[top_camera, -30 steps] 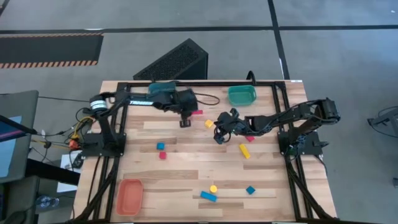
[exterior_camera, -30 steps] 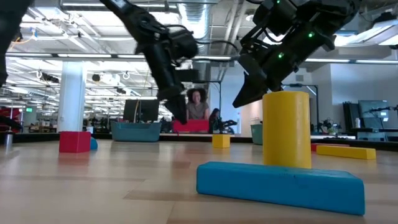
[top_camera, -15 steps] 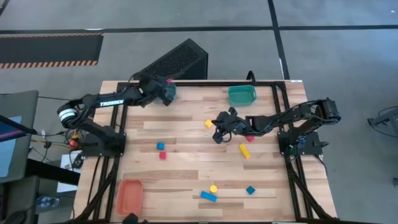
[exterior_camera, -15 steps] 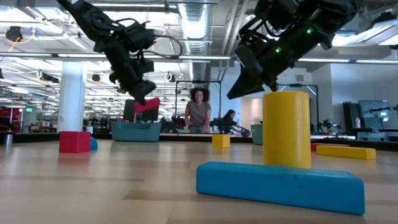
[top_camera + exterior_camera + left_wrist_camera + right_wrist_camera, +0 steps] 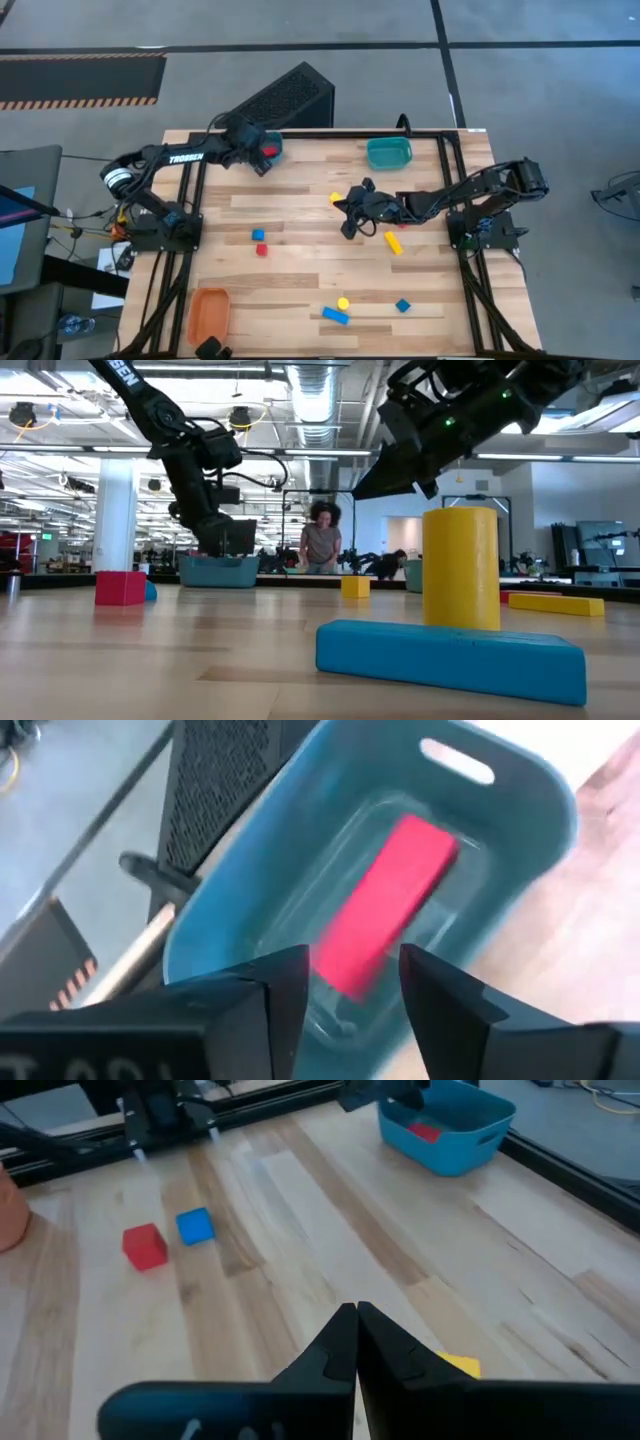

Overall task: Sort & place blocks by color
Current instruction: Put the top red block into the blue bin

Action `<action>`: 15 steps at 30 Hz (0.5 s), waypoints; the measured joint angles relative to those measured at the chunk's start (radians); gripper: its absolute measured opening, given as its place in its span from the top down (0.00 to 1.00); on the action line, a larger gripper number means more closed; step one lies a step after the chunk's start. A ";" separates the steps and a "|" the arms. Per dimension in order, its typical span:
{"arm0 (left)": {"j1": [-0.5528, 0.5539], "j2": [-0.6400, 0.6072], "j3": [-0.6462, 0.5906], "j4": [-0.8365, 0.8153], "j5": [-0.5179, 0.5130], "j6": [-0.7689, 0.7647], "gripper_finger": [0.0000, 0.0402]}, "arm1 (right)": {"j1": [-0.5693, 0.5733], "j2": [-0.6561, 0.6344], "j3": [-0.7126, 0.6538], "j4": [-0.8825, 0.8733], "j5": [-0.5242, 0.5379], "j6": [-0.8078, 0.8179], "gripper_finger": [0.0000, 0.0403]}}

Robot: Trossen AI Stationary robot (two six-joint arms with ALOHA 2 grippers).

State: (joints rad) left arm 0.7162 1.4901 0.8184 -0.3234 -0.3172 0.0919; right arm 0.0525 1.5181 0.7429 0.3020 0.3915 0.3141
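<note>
We see the left gripper [image 5: 342, 982] with fingers spread above the blue bin [image 5: 520, 815] where the red bar [image 5: 385, 900] lies, while the right gripper [image 5: 356, 1342], fingers pressed together, hovers mid-bench near a yellow cube [image 5: 336, 199].

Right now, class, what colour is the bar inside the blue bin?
Red: the bar, best in the left wrist view.

Seen from above, the left gripper [image 5: 262, 155] hangs over a teal rectangular bin [image 5: 272, 146] at the far left of the pale wooden plank table [image 5: 300, 260], with something small and red, probably a block, showing just beside it. The right gripper [image 5: 347, 226] reaches toward the table's middle, near a small yellow cube [image 5: 335, 199] and a short yellow bar [image 5: 393, 242]. Toward the near edge lie a small blue cube [image 5: 258, 235] close to a small red cube [image 5: 262, 249], and an orange rectangular bin [image 5: 210, 313] at the left corner.
</note>
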 joint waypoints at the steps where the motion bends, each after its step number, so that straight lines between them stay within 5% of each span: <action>1: -0.015 -0.016 0.000 -0.004 -0.005 -0.010 0.63 | 0.000 0.000 0.000 0.000 0.000 0.000 0.94; 8: -0.207 -0.180 -0.049 0.099 -0.067 0.005 0.62 | -0.003 -0.029 0.000 -0.051 -0.006 0.033 0.95; 15: -0.341 -0.268 -0.304 0.546 -0.062 0.045 0.62 | 0.027 -0.139 0.002 -0.260 -0.018 0.128 0.93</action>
State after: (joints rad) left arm 0.3757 1.2222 0.5142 0.2226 -0.3788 0.1370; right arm 0.0798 1.3793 0.7445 0.0419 0.3736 0.4424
